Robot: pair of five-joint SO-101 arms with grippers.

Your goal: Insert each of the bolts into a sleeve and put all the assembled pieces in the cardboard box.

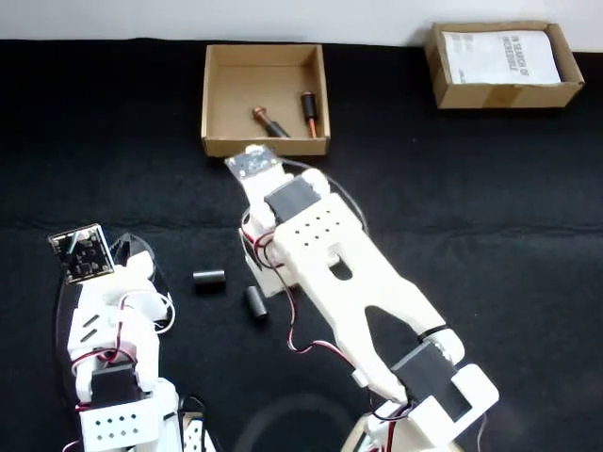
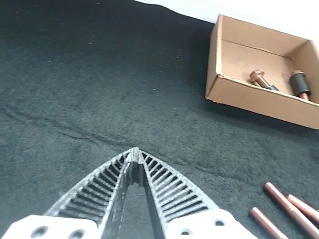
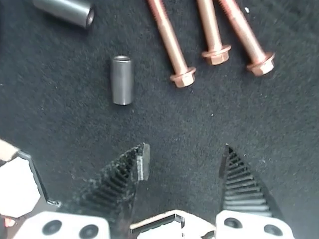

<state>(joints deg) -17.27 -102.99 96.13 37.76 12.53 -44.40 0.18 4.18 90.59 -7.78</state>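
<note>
Three bolts (image 3: 211, 27) lay side by side on the black worktop (image 1: 490, 245), none sleeved, heads toward your right gripper (image 3: 185, 152). Its fingers were spread and empty, just short of the heads. Two loose sleeves (image 3: 122, 79) lay close by, one just beside the nearest bolt, the other farther off. Two assembled pieces (image 1: 268, 122) already sat in the cardboard box (image 1: 219, 94). Your left gripper (image 2: 134, 154) hung over bare worktop with its fingers pressed together, holding nothing.

Risks as I judged them:
- The bolts were packed close, so wide-spread fingers coming down could trap two at once or knock a neighbour askew.
- Round shanks and sleeves roll, and an off-centre pinch could send one skidding under the arm.
- A bolt gripped near the head would likely tilt and miss the sleeve bore.
- Left fingers would need to part before they could steady a sleeve.
- Only two loose sleeves were visible for three bolts; I couldn't tell where a third was.
</note>
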